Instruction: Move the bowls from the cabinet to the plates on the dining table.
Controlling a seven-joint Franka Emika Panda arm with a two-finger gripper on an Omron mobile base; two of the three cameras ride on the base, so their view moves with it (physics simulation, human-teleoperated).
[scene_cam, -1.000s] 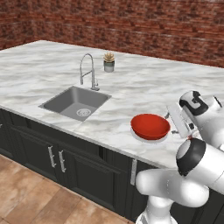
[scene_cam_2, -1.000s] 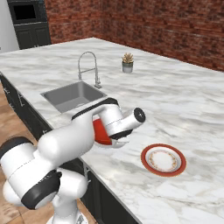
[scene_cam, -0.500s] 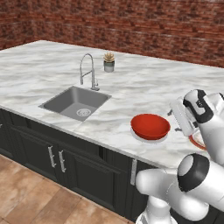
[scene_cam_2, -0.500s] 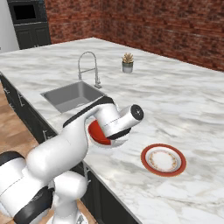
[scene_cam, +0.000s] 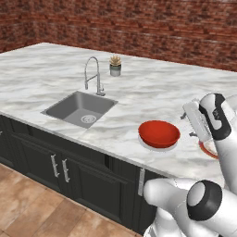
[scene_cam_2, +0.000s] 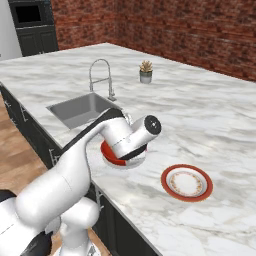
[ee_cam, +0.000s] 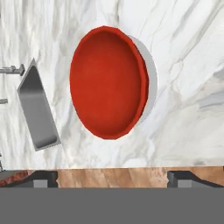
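**Red bowl set on the pale plate; end effector open and holding nothing**

Nearest the cameras, the black cabinet doors (scene_cam: 60, 166) under the island front carry short silver handles. Above them runs the veined marble surface (scene_cam: 41, 78) of the dining table.

Close to the front edge of that surface, the red bowl (scene_cam: 159, 133) sits upright on the pale white-grey plate (scene_cam: 157, 146), whose rim shows as a thin light crescent beneath and beside it. In the hand view the bowl (ee_cam: 108, 82) is seen from above, its hollow bare, with the plate's edge (ee_cam: 152, 74) peeking out along one side.

The end effector (ee_cam: 112, 178) hangs above the bowl, apart from it. Its two dark fingertips (ee_cam: 43, 178) stand wide apart at the bottom of the hand view, with nothing between them. In the left base view the hand (scene_cam: 200, 121) sits just to the right of the bowl.

Near the bowl's plate on the robot's right lies the red-orange plate (scene_cam_2: 186, 182), flat with a pale centre and nothing on it.

To the left, set into the surface, is the grey sink (scene_cam: 79, 108), with a silver faucet (scene_cam: 93, 75) at its far rim. Further back stands a small potted plant (scene_cam: 115, 65). A brick wall (scene_cam: 139, 23) closes the scene.
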